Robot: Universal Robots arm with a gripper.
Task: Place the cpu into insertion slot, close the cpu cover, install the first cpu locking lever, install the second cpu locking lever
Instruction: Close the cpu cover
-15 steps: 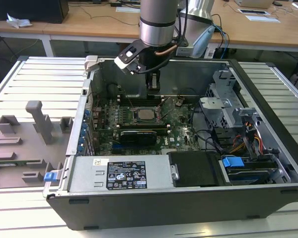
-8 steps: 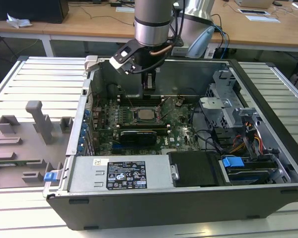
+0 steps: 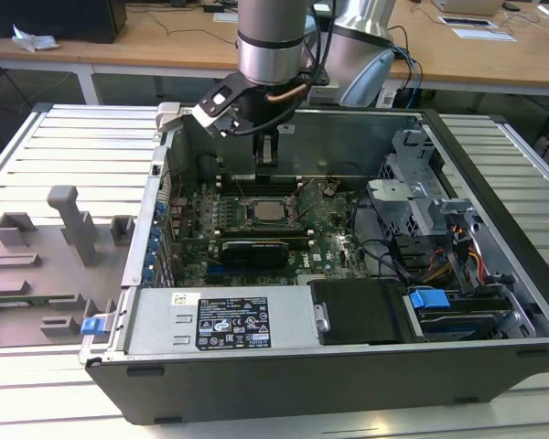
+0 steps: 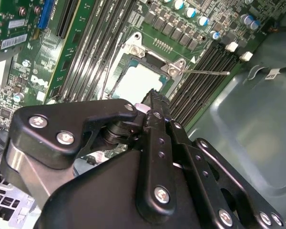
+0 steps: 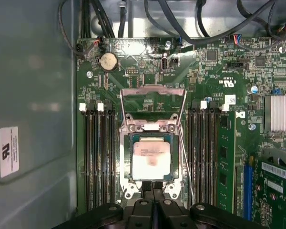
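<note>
The fingers point(image 5: 158, 194) are pressed together along one seam with nothing between them. They hang low inside the open computer case point(image 3: 302, 384), which stands on the slatted bench point(image 3: 64, 146). Just ahead of the fingertips the cpu point(image 5: 151, 160) lies flat in the insertion slot point(image 5: 125, 164), pale metal top up, crossed by faint lines of print.

The cpu cover point(image 5: 152, 89) stands open, folded back on the far side of the slot from the fingers. Green board shows through its square cut-out. A thin wire locking lever point(image 5: 182, 157) runs along one side of the slot, from the hinge end back toward the fingers, and seems to be free of its catch.

Black memory slots point(image 5: 97, 162) flank the slot on either side of the fingers. A coin battery point(image 5: 108, 61) sits beyond the cover. A white label point(image 5: 8, 151) bearing a printed mark is stuck to the case wall, off to one side of the fingers.

In the exterior view the arm point(image 3: 270, 41) comes down from above. A black-and-white label point(image 3: 231, 320) sits on the grey power supply point(image 3: 156, 320), well apart from the fingers. A grey fixture point(image 3: 64, 238) rests on the bench outside the case, at the exterior view's left.
</note>
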